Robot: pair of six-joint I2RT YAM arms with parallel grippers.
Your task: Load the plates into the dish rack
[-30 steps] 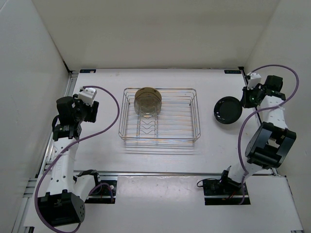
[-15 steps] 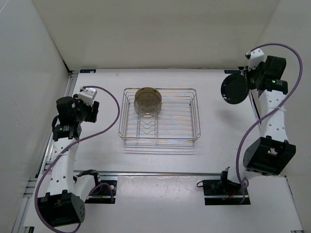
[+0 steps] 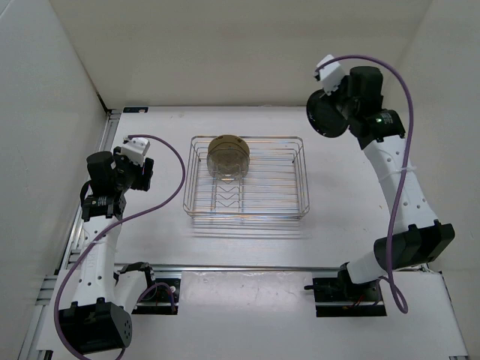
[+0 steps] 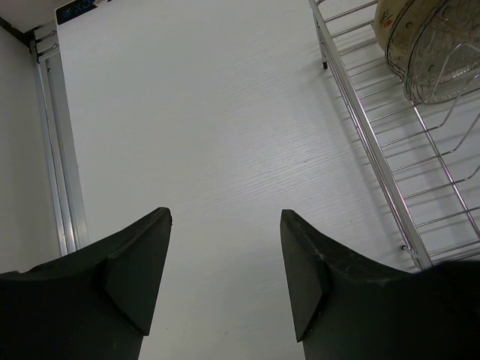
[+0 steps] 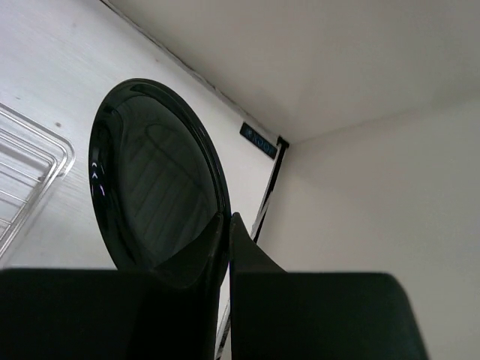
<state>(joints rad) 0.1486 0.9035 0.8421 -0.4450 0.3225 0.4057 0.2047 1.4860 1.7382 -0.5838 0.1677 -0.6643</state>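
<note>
The chrome wire dish rack sits mid-table. Plates stand on edge at its far end: a tan-yellow plate behind a translucent speckled one; both show in the left wrist view, the tan one and the translucent one. I cannot make out the off-white plate. My right gripper is shut on the rim of the glossy black plate, held upright in the air right of the rack's far corner; in the right wrist view the plate fills the left half. My left gripper is open and empty, left of the rack.
White walls enclose the table at the back and sides. Aluminium rails run along the left edge and the near edge. The rack's left wire wall lies to the right of my left gripper.
My right arm has lifted the black plate off the table at the right, swung it up and leftward toward the rack's far right corner, turning it upright. The left arm has barely moved.
</note>
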